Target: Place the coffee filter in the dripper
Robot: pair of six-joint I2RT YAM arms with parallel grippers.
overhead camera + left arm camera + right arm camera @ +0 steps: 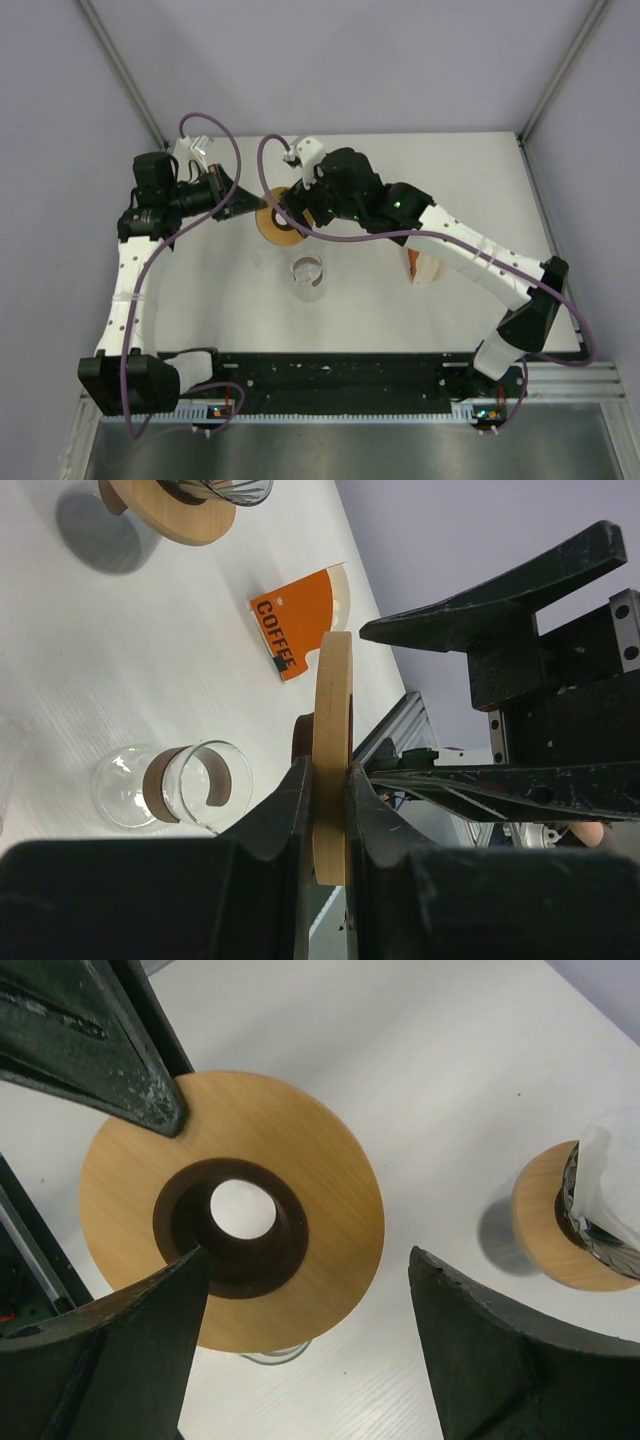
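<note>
The left gripper (330,768) is clamped on the rim of a wooden disc (330,1190) with a dark collared hole. It holds the disc on edge in the air just beyond the glass carafe (308,277). The right gripper (308,1260) faces the flat of the disc with its jaws spread wide and nothing between them. It touches neither the disc nor the carafe. The dripper (545,1225), a clear ribbed glass cone on a wooden ring, sits on the table (450,170), apart from the carafe and behind it, to the left of the orange packet (300,615). White paper (610,1170) shows at the cone's mouth and looks to be the filter, though I cannot tell whether it is fully seated. The step in hand seems to be preparing the stand rather than handling the paper. Next the right gripper probably closes on the disc and the left lets go, handing it over. The left gripper will then be empty.
</note>
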